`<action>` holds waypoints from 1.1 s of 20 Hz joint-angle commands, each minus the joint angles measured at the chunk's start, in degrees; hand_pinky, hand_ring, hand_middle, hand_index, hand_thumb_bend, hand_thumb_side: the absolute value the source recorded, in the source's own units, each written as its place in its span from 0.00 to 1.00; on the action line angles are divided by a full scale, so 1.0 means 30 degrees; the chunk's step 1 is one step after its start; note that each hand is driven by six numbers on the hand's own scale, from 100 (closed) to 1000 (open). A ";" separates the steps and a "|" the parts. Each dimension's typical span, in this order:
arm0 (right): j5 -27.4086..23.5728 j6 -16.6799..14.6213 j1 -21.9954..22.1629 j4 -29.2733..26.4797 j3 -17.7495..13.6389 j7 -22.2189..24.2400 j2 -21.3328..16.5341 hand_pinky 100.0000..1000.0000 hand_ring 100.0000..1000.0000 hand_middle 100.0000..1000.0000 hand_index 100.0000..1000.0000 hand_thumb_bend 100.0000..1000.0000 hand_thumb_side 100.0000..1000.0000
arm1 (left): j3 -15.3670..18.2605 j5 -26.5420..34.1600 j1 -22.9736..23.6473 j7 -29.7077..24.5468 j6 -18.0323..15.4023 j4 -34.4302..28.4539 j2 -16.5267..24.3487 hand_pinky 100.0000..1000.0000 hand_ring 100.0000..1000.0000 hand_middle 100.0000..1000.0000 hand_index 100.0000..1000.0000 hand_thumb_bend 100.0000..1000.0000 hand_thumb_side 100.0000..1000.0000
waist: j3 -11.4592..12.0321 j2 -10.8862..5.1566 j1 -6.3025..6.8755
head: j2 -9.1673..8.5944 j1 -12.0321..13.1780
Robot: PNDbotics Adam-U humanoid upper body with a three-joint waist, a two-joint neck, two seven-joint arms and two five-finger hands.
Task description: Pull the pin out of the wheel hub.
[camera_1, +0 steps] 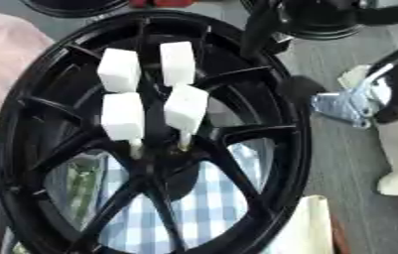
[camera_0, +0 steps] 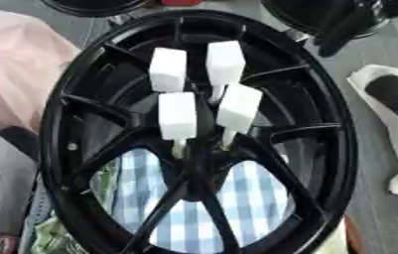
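Four white-capped pins upright in black wheel hub — caps up; right hand's fingers visible.

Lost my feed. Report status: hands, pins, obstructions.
Right hand's fingers in view; right arm off to the hub's right. Four white-capped pins still seated in black wheel hub. Nothing blocking the pins.

Glossy black metal wheel hub; four matt white pins (foam-like blocks on pale stems); soft blue-checked cloth beneath; smooth grey table.
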 commanded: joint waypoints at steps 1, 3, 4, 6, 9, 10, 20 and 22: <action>-0.0310 0.0877 -0.1036 0.0877 -0.0334 0.0921 0.0884 0.83 0.82 0.76 0.81 0.00 0.53 | 0.0282 -0.0058 -0.0041 0.0091 -0.0005 -0.0290 0.0509 0.76 0.88 0.76 0.80 0.22 0.73 | 0.0063 -0.0491 0.0072 | -0.0093 -0.0104; -0.0289 0.1495 -0.1515 0.1379 -0.0442 0.1301 0.1525 0.83 0.82 0.76 0.81 0.00 0.54 | 0.0283 -0.0057 -0.0062 0.0094 -0.0006 -0.0290 0.0460 0.76 0.88 0.76 0.80 0.22 0.73 | 0.0151 -0.0467 0.0061 | -0.0129 -0.0253; -0.0224 0.1806 -0.1693 0.1583 -0.0462 0.1348 0.1799 0.83 0.82 0.76 0.81 0.00 0.55 | 0.0284 -0.0060 -0.0093 0.0094 -0.0013 -0.0290 0.0434 0.76 0.88 0.76 0.80 0.22 0.73 | 0.0214 -0.0446 0.0045 | -0.0144 -0.0377; 0.0027 0.2400 -0.1972 0.1957 -0.0428 0.1243 0.2310 0.84 0.82 0.77 0.81 0.00 0.57 | 0.0267 -0.0066 -0.0158 0.0075 -0.0021 -0.0290 0.0392 0.76 0.88 0.76 0.80 0.22 0.73 | 0.0356 -0.0386 0.0002 | -0.0181 -0.0660; 0.0432 0.2932 -0.2223 0.2540 -0.0209 0.1029 0.2948 0.84 0.82 0.78 0.82 0.00 0.56 | 0.0256 -0.0056 -0.0218 0.0075 0.0000 -0.0290 0.0316 0.76 0.88 0.76 0.80 0.22 0.73 | 0.0533 -0.0294 -0.0072 | -0.0194 -0.0936; 0.0556 0.3001 -0.2269 0.2725 -0.0123 0.1032 0.3103 0.84 0.83 0.78 0.82 0.00 0.56 | 0.0256 -0.0049 -0.0226 0.0083 0.0012 -0.0290 0.0300 0.76 0.88 0.76 0.80 0.22 0.73 | 0.0573 -0.0267 -0.0094 | -0.0192 -0.0999; 0.1918 0.2639 -0.2546 0.4505 0.0394 0.1560 0.4401 0.85 0.85 0.80 0.85 0.10 0.47 | 0.0271 0.0025 -0.0336 0.0147 0.0089 -0.0290 0.0157 0.76 0.88 0.76 0.80 0.22 0.73 | 0.0897 -0.0098 -0.0241 | -0.0431 -0.1523; 0.2168 0.2499 -0.2590 0.4902 0.0498 0.1566 0.4674 0.85 0.85 0.80 0.85 0.13 0.44 | 0.0279 0.0038 -0.0348 0.0156 0.0087 -0.0290 0.0134 0.76 0.88 0.76 0.80 0.22 0.73 | 0.0946 -0.0080 -0.0260 | -0.0398 -0.1545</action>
